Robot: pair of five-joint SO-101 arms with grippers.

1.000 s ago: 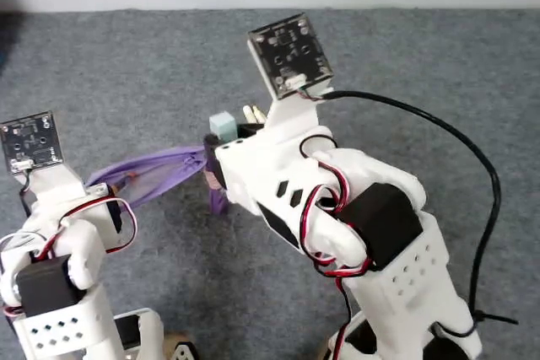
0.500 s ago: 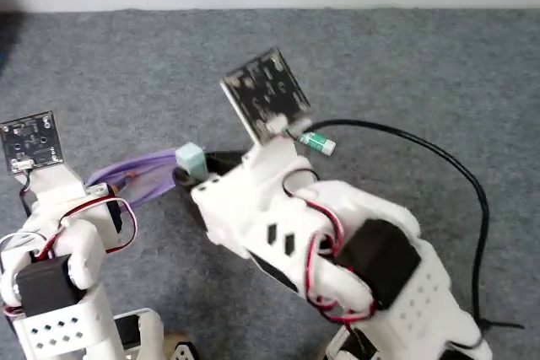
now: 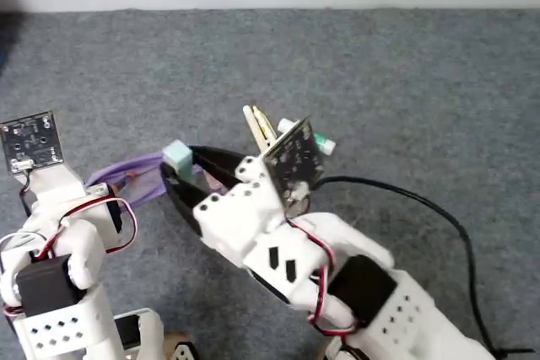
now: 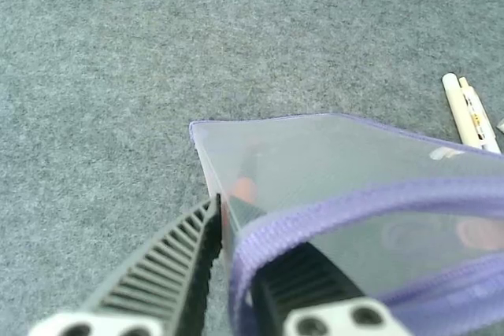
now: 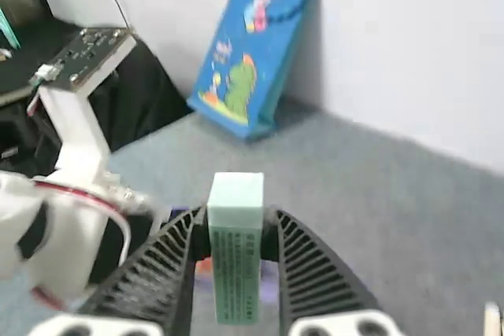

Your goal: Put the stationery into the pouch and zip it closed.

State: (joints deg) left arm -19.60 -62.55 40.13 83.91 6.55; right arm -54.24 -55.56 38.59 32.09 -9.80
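**Right gripper** (image 5: pixel 235 218) was clenched on a mint-green eraser (image 3: pixel 176 156). The eraser stood upright between the fingers, its long axis across them and its top end clear of the tips.

**Left gripper** (image 4: pixel 223 214) was clamped on the left end of the purple-trimmed pouch (image 4: pixel 339 163), with the translucent wall pinched between its fingers. A reddish item showed through that wall.

**Governing relation.** We took the pouch's long axis to run left to right across the counter (image 3: pixel 405 73). The eraser was poised at the pouch's right end, just over the zip band. We could not tell whether the two touched. In the left wrist view the two purple zip bands stood apart, so we judged the mouth open. We also judged that the coming move would depend on bringing the eraser leftward and down between those bands.

**Remaining stationery.** Two cream pens (image 3: pixel 260 128) and a white marker (image 3: pixel 319 137) lay on the counter just to the far right of the right gripper, with the marker to the right of the pens. All were well apart from the left gripper, so we judged the right arm the nearer for fetching them.

**Writing.** The eraser's sleeve carried dark lines of print that we could not read. Print on the pens was likewise too faint to read. A blue paper bag (image 5: pixel 253 53) in the room behind bore a cartoon dinosaur.
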